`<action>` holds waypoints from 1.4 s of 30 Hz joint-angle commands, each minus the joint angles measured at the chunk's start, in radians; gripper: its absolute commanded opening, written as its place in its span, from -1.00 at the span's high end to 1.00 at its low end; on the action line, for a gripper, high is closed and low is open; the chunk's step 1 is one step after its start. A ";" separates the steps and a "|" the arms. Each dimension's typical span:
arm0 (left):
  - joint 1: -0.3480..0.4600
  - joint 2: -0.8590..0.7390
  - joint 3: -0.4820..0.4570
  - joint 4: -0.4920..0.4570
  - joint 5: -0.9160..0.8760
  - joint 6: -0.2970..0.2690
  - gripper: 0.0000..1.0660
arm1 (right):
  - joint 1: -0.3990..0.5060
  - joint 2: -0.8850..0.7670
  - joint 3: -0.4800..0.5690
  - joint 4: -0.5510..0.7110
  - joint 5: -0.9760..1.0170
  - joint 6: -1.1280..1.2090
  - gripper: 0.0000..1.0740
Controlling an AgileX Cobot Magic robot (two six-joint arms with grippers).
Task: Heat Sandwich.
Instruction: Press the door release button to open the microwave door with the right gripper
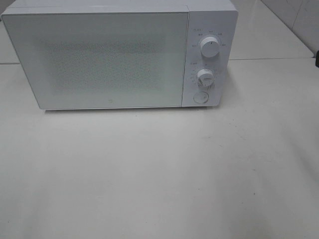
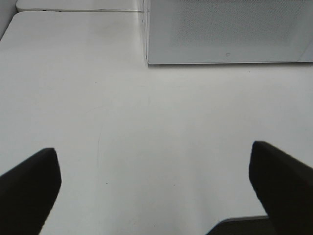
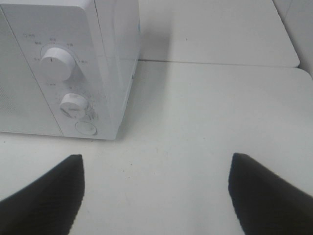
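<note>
**Door shut, no sandwich in sight**

The worktop (image 1: 159, 174) is bare across its front. At its back stands the microwave (image 1: 99, 57), white, door closed, with a large dial (image 1: 209, 48) above a smaller dial (image 1: 205, 77) and a round button (image 1: 200, 97) below them on the right-hand panel. The sandwich shows in no view; whether it sits behind the frosted door I cannot tell.

The left hand (image 2: 156, 193) hangs over bare worktop in front of the door's lower corner, fingers spread wide and holding nothing. The right hand (image 3: 156, 193) faces the control panel, fingers also spread and empty.

Risks, as I judge them: starting the heat with nothing confirmed inside; a wide-spread finger knocking the wrong dial on the close-set panel; a hard push on the button shoving the light oven backward.
</note>
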 commanded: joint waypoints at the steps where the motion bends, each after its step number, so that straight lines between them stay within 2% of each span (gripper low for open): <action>1: 0.003 -0.004 0.004 -0.008 -0.013 -0.003 -0.83 | -0.006 0.056 0.002 0.000 -0.115 0.000 -0.42; 2: 0.003 -0.004 0.004 -0.008 -0.013 -0.003 -0.83 | -0.006 0.056 0.002 0.000 -0.115 0.000 -0.42; 11: 0.003 -0.004 0.004 -0.008 -0.013 -0.003 -0.83 | -0.005 0.236 0.096 -0.003 -0.533 -0.011 -0.42; 20: 0.003 -0.004 0.004 -0.008 -0.013 -0.003 -0.83 | -0.003 0.392 0.140 0.003 -0.759 -0.031 -0.42; 23: 0.003 -0.004 0.004 -0.008 -0.013 -0.003 -0.83 | -0.001 0.436 0.141 0.041 -0.792 -0.043 -0.42; 27: 0.003 -0.004 0.004 -0.008 -0.013 -0.003 -0.83 | 0.040 0.477 0.141 0.104 -0.841 -0.099 -0.42; 31: 0.003 -0.004 0.004 -0.008 -0.013 -0.003 -0.83 | 0.164 0.566 0.141 0.267 -0.953 -0.222 -0.42; 42: 0.003 -0.004 0.004 -0.008 -0.013 -0.003 -0.83 | 0.342 0.698 0.140 0.500 -1.146 -0.282 -0.42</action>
